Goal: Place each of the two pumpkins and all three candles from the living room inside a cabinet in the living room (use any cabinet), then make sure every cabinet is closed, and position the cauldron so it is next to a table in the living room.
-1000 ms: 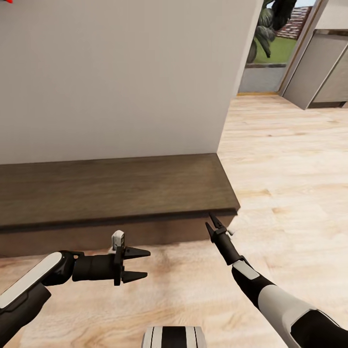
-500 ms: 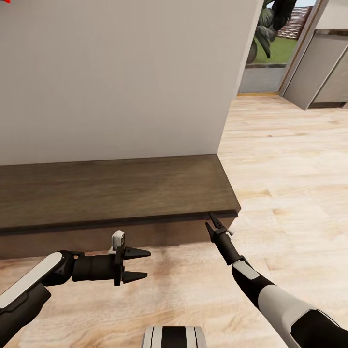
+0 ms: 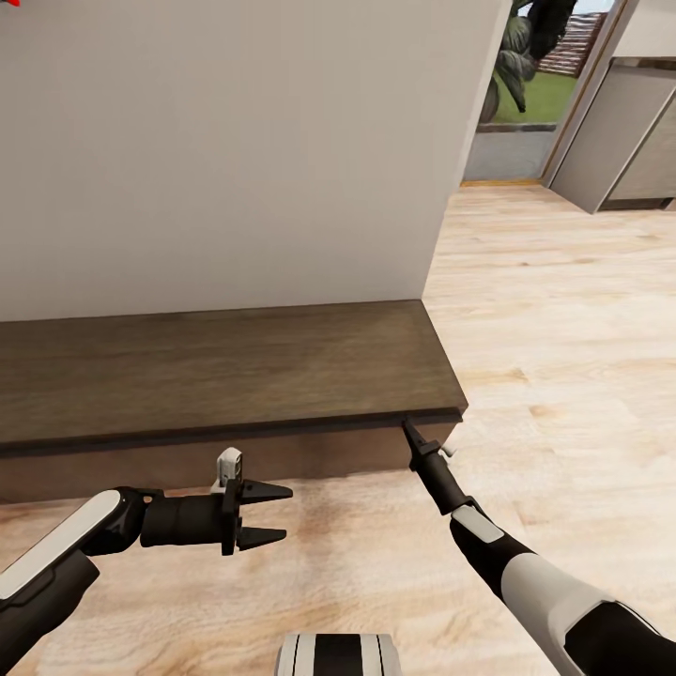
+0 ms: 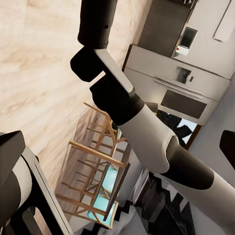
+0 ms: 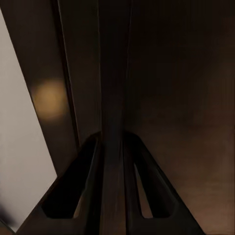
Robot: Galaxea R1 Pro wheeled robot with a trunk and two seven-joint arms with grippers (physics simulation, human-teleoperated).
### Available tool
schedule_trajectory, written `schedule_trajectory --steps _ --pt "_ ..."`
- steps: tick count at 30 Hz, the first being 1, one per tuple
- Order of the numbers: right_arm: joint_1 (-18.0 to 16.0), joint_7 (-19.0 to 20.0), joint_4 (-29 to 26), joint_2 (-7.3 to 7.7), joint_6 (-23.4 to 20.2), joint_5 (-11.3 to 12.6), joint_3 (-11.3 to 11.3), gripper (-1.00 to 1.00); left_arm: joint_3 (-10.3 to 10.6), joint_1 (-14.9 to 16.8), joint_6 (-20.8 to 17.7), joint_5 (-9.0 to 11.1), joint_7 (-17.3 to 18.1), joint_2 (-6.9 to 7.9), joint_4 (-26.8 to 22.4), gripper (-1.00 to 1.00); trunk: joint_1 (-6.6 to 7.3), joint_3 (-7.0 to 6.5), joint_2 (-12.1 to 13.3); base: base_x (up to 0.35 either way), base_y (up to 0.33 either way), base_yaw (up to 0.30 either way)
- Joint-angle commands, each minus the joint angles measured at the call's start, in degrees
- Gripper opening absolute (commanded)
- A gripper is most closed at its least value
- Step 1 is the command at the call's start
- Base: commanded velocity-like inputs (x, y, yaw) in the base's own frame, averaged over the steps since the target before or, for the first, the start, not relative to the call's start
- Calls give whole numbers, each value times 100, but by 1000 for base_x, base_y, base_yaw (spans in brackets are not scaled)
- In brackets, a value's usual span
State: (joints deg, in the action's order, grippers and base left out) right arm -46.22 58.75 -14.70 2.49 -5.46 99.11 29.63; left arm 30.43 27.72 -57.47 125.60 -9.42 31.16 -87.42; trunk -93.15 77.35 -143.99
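The right gripper [image 3: 407, 427] has its 2 fingers [image 5: 73, 191] pressed nearly together, tips against the dark seam under the top board of the cabinet [image 3: 216, 366], near its right end, holding nothing. The left gripper [image 3: 274, 514] hovers over the wood floor [image 3: 563, 310] in front of the cabinet, fingers spread apart and empty. The cabinet stands against the pale wall [image 3: 235, 141].

The right hand [image 3: 407, 427] has stayed in place; its closed tips now touch the cabinet [image 3: 225, 371] top's front lip, lower right.
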Motion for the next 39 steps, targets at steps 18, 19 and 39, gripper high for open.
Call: schedule_trajectory --steps 18,19,39 --pt "-1 -30 11 6 -71 71 44 -100 23 5 -1 61 -51 4 -3 100 0 5 -1 0 0 0" --pt "-1 -30 11 6 -71 72 43 -100 24 5 -1 61 -51 4 -3 100 0 5 -1 0 0 0" --pt "-1 -58 4 6 -81 68 52 -100 42 5 -1 61 -51 4 -3 100 0 5 -1 -27 0 0"
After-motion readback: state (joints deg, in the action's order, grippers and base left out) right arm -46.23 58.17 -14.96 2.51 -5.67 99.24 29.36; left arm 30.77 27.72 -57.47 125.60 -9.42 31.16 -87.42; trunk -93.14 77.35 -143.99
